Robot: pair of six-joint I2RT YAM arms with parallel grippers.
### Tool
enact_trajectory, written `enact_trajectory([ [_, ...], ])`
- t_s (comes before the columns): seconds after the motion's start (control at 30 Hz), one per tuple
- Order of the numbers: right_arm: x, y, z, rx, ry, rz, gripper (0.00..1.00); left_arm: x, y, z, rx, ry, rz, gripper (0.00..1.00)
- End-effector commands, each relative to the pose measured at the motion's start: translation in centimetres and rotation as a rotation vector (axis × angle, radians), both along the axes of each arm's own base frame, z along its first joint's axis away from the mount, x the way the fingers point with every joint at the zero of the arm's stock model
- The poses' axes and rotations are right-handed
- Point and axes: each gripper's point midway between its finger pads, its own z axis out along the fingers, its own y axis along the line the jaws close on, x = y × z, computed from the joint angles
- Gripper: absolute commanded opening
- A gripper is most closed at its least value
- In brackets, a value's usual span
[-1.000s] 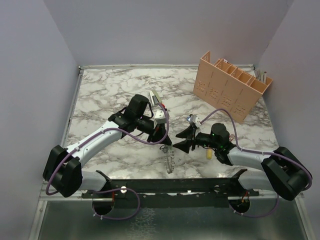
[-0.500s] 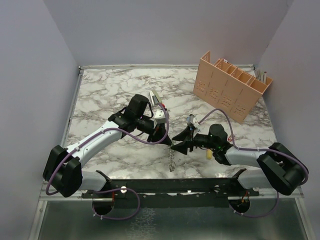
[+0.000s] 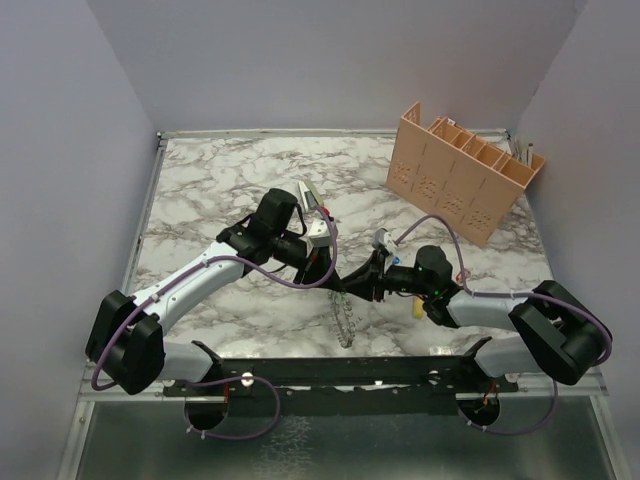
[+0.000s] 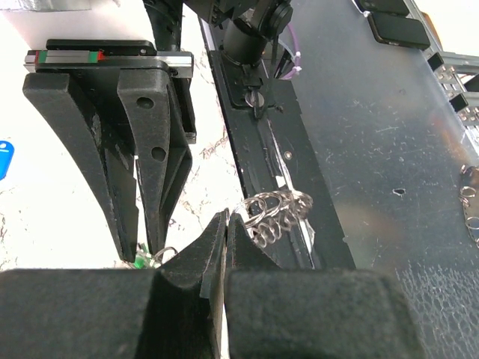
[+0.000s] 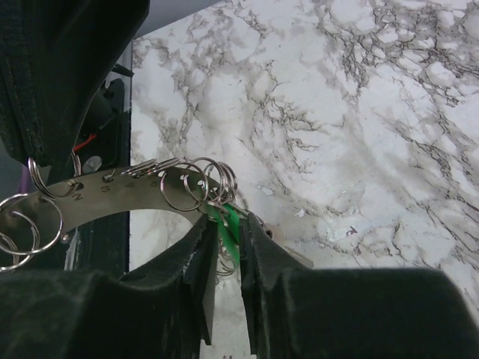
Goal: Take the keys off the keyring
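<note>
Locate the keyring (image 5: pixel 112 196) near the middle of the table's near half, held between the two grippers. In the right wrist view it shows as a flat grey curved band with punched holes, and small split rings (image 5: pixel 183 187) are threaded through them. The green key (image 5: pixel 228 221) hangs from one of these rings at the band's lower edge.

Note that the right gripper (image 5: pixel 228 226) is still closing its fingers on the green key's head. The right arm lies low and reaches in from the near right corner, with its wrist pointing at the left gripper.

Note that the left gripper (image 4: pixel 224 218) is closed to a thin slit on the other end of the keyring. A chain of linked rings (image 4: pixel 277 213) hangs just beyond its tips. The left arm reaches in from the near left corner with its elbow raised and its wrist angled down and right. The two grippers face each other and nearly touch.

In the top view the chain of linked rings trails toward the black rail (image 3: pixel 340 370) at the near edge and ends close to it. You cannot tell whether it touches the table (image 3: pixel 220 190). Bare marble extends to the left and beyond the grippers. The tan rack (image 3: pixel 462 170) stands well apart at the far right corner.
</note>
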Motion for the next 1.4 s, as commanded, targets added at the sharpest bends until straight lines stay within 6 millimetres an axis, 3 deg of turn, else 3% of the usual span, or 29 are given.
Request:
enact_trajectory([
  [0.0,-0.1,0.6,1.0,0.025,-0.034,0.032,0.18,-0.8,0.2,1.4,-0.064,-0.024,-0.048,0.0],
  [0.1,-0.1,0.5,1.1,0.021,-0.044,0.026,0.06,-0.7,0.1,1.3,-0.055,-0.023,-0.036,0.0],
  [0.2,0.3,0.1,1.3,0.007,-0.069,-0.012,0.01,-0.4,0.2,1.0,-0.04,-0.028,-0.012,0.0],
  [0.5,1.5,-1.8,1.7,-0.046,-0.155,-0.137,0.0,0.9,0.7,0.1,0.028,-0.089,0.1,0.0],
  [1.0,2.4,-3.1,1.9,-0.092,-0.216,-0.217,0.0,3.3,2.6,-1.7,0.172,-0.198,0.262,0.04],
  [1.27,2.3,-3.1,2.1,-0.083,-0.224,-0.206,0.0,3.7,2.6,-2.2,0.193,-0.194,0.28,0.11],
  [1.37,2.2,-3.0,2.1,-0.082,-0.224,-0.199,0.0,3.8,2.7,-2.4,0.201,-0.191,0.286,0.21],
])
